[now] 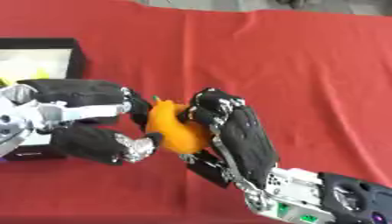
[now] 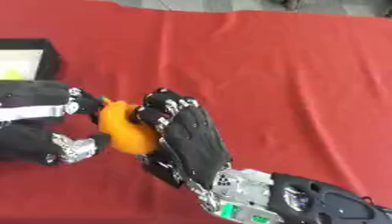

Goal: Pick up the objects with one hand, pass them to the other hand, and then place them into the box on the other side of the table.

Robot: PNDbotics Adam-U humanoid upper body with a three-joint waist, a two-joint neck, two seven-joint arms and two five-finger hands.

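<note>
An orange fruit-shaped object (image 1: 174, 127) with a small green stem is held between both hands above the red tablecloth. My right hand (image 1: 241, 135) comes in from the lower right with its fingers curled over the object's right side. From the left, my left hand (image 1: 92, 124) has fingers above and the thumb below the object's left side, touching it. The black box (image 1: 75, 54) with a pale inside stands at the left edge, behind the left hand; something yellow lies in it.
The red cloth (image 1: 291, 65) covers the whole table. A grey floor strip (image 2: 229, 5) runs along the far edge.
</note>
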